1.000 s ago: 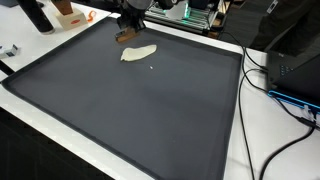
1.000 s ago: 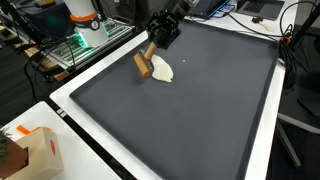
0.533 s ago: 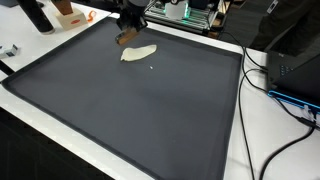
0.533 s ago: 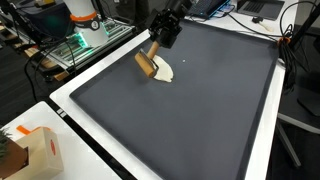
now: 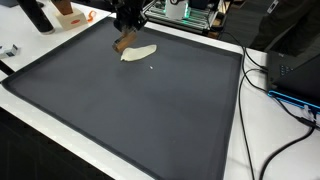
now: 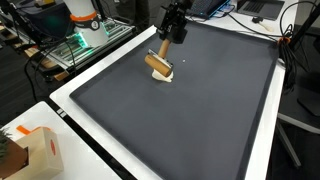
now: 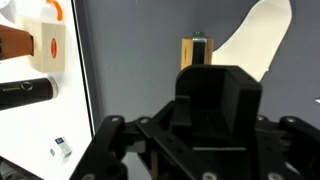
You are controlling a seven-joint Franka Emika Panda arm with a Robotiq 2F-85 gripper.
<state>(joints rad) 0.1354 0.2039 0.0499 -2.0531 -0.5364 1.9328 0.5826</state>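
Pincer (image 6: 168,44) — narrow — tight on handle of wooden tool (image 6: 157,64)

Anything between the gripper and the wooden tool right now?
Nothing visible. The gripper is right at the wooden tool, with no gap showing; it grips it by the handle. The pale scrap lies on the mat beside the tool, not between.

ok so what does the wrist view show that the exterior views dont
Only the wrist view: the wooden tool end-on, with a dark part at its top. Only the exterior views: the cables and the gripper holding the tool at a tilt. Shared: the tool, the white piece and the dark mat.
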